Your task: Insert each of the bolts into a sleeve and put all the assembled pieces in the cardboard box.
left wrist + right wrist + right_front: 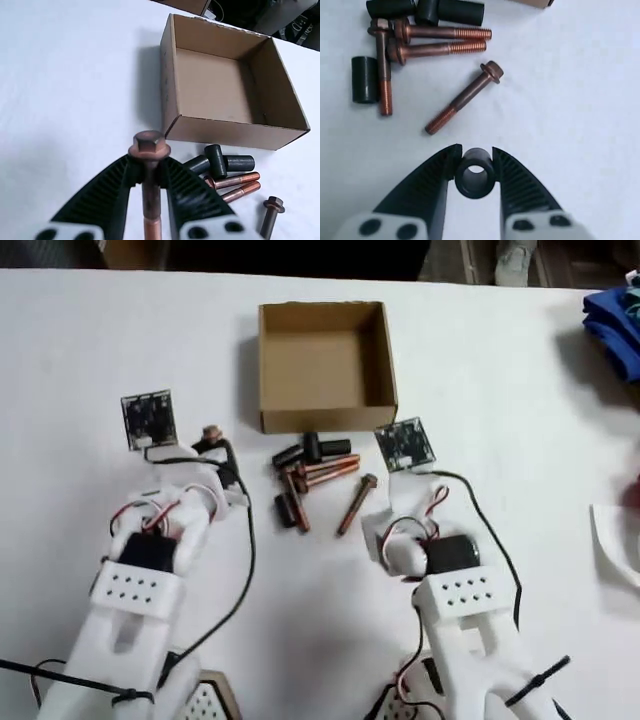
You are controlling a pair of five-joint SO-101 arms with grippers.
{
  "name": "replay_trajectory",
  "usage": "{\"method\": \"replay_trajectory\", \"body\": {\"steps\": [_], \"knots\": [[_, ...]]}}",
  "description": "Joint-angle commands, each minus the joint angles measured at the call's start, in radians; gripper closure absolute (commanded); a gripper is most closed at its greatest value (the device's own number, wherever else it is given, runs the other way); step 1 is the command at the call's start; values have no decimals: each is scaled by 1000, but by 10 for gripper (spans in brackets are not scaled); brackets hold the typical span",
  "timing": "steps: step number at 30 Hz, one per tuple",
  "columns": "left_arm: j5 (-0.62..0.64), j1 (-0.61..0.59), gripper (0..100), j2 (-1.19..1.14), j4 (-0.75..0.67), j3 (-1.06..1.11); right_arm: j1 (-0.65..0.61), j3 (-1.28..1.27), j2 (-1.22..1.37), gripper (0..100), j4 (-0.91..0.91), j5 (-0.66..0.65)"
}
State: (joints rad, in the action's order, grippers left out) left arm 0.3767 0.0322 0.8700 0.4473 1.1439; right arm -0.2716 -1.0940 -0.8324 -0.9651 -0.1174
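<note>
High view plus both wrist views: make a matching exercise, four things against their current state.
Things:
1 left gripper
2 right gripper
3 cardboard box
4 loose bolts

States:
a empty
b shut on a black sleeve
c lying on the table beside spare sleeves
d shut on a copper-coloured bolt

Pairs: 1-d, 2-b, 3-a, 4-c.
</note>
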Motion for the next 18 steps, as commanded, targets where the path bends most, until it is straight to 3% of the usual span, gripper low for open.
{"method": "replay_trajectory", "body": {"steps": [1,11,18], "knots": [[9,-14,974,34,3,-7,-22,58,19,980,-96,11],[9,-14,974,-247,-11,-116,-28,345,553,979,-153,14],[8,-6,974,-275,-3,-189,-28,453,756,979,-179,14]]}}
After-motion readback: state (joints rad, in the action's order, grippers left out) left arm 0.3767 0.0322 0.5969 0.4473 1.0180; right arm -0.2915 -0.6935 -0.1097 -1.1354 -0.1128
